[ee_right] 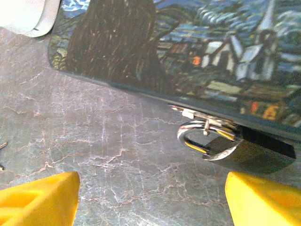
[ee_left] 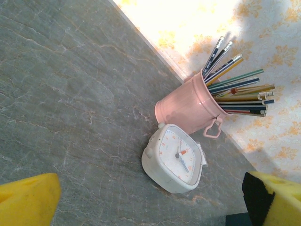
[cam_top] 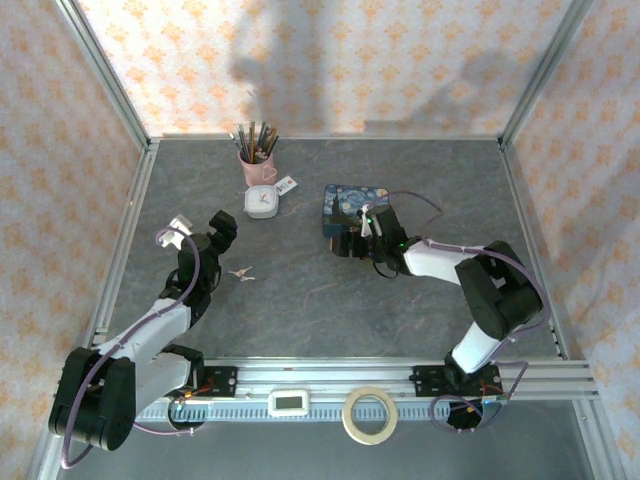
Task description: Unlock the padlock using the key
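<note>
The padlock (ee_right: 247, 151) is small and dark and lies on the table against the near edge of the blue starry-night box (ee_right: 188, 52). Its silvery shackle (ee_right: 194, 135) is hooked through the box's clasp. My right gripper (ee_right: 150, 202) is open just in front of it. Its right fingertip (ee_right: 263, 197) is right below the padlock body, and nothing is between the fingers. From above, the right gripper (cam_top: 352, 240) sits at the box's (cam_top: 345, 200) near edge. The key (cam_top: 240, 272) lies on the table just right of my left arm. My left gripper (cam_top: 205, 228) is open and empty.
A white square clock (ee_left: 174, 157) and a pink cup of pencils (ee_left: 188, 108) stand ahead of the left gripper (ee_left: 150, 202), at the back of the table. A small white tag (cam_top: 288, 184) lies beside the clock. A tape roll (cam_top: 370, 415) and a small white timer (cam_top: 291, 402) sit on the front rail.
</note>
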{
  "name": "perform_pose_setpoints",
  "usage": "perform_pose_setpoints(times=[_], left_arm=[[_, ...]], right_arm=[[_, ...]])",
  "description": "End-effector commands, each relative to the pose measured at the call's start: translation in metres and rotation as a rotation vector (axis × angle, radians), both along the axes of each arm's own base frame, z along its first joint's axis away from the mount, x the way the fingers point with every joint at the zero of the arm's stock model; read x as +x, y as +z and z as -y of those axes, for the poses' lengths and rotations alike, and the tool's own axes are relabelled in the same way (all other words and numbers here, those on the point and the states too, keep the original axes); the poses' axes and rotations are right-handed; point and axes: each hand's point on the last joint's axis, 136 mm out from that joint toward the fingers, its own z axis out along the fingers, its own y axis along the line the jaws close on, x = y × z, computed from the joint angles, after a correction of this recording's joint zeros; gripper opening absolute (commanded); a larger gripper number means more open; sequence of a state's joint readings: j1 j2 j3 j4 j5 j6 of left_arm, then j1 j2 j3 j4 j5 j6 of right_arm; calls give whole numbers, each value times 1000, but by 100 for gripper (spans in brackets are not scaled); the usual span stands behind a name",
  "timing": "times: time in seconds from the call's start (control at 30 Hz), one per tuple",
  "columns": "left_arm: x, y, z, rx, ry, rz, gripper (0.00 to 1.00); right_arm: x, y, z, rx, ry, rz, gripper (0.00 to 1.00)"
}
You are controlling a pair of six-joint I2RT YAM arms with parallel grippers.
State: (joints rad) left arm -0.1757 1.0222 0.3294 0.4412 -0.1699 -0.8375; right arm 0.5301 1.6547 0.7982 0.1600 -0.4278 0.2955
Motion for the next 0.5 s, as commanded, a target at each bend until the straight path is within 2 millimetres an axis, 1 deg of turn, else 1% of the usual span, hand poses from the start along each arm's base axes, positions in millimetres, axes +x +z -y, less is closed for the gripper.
perform_pose_setpoints(times=[0.0,0.13,0.23,0.37,0.47], left_arm=[[-4,5,-8,9,37,23,98],[-6,5,-9,7,40,29,98],[-7,5,-8,9,38,28,98],[-9,6,-10,5,46,36,98],[-7,9,-9,1,40,42,98]], right_arm=[[7,17,2,-13,-21,52,80],[28,25,21,-157,-70,155,82],[40,21,30,-254,-80,199,83],[55,19,32,-319,-77,253,84],[61,16,23,-313,-45,254,84]])
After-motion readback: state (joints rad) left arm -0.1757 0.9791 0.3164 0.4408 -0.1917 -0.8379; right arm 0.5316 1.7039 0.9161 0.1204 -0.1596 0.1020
